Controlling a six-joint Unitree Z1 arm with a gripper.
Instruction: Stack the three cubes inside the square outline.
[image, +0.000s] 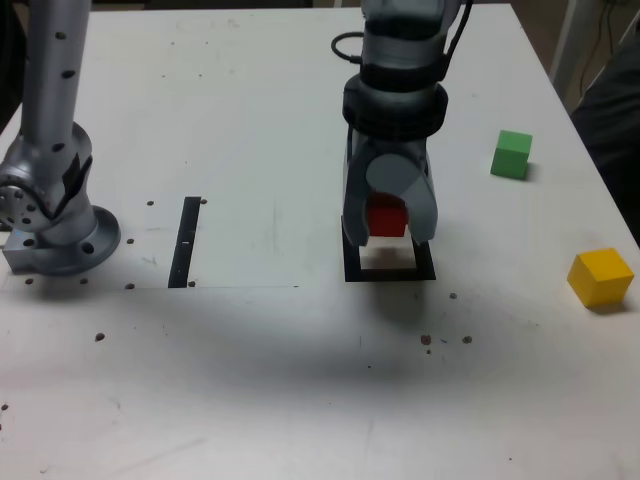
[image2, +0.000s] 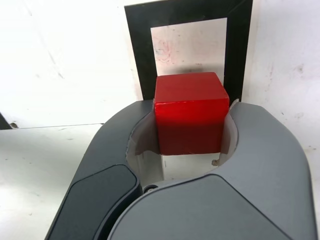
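Observation:
My gripper (image: 388, 228) is shut on the red cube (image: 386, 216), which hangs just above the pale centre of the square outline (image: 352, 270). In the wrist view the red cube (image2: 190, 112) sits clamped between the two grey jaws, with the square outline (image2: 137, 55) beyond it. The green cube (image: 511, 154) rests on the table at the exterior view's right, further back. Nearer the front on that same side lies the yellow cube (image: 601, 276). The red cube does not touch the table.
The arm's grey base (image: 55, 215) stands at the exterior view's left. A narrow black strip (image: 185, 241) lies on the white table between the base and the outline. Small dark specks dot the tabletop. A dark shape shows at the far right edge.

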